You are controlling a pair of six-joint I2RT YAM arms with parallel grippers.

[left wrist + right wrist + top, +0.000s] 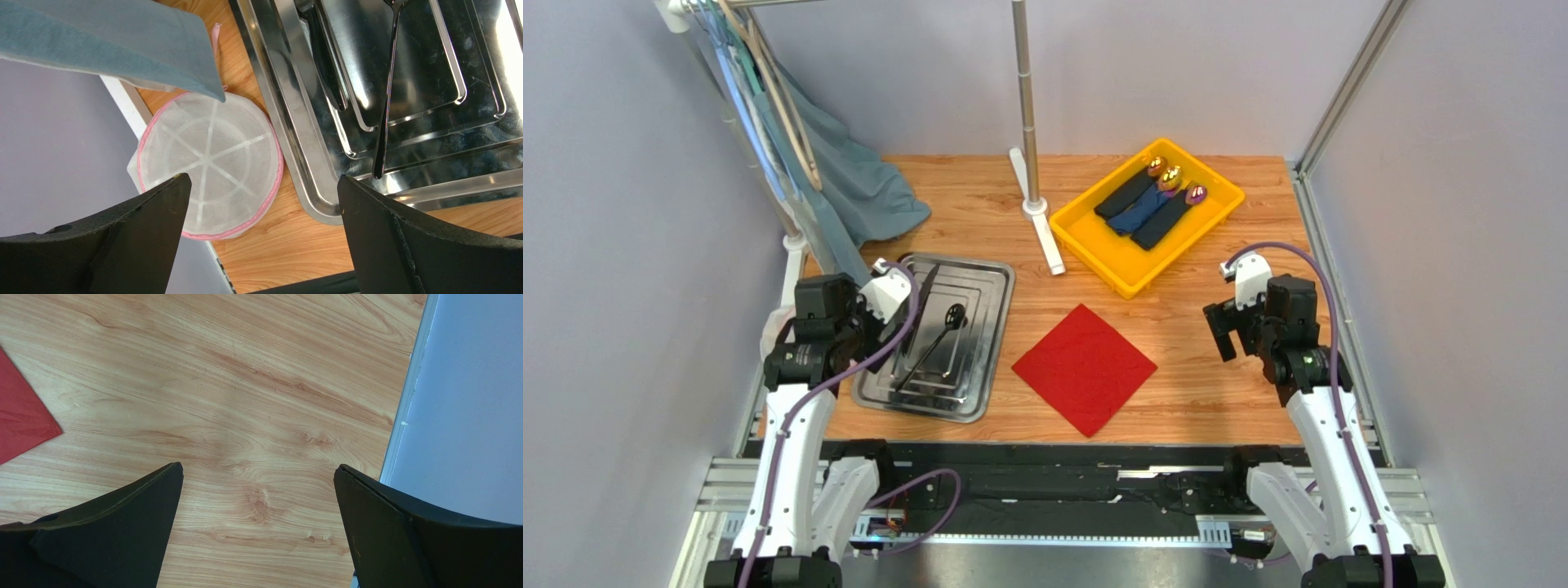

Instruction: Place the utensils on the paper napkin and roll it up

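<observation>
The red paper napkin lies flat as a diamond on the wooden table, its corner also in the right wrist view. The dark utensils lie in a steel tray at the left; a slim handle and a knife show in the left wrist view. My left gripper hovers open beside the tray's left edge, holding nothing. To the right of the napkin, my right gripper is open over bare wood.
A yellow bin at the back right holds dark rolled napkins with gold and purple heads. A white pole stand rises at the back centre. Blue cloth hangs at the back left. A white mesh disc lies beside the tray.
</observation>
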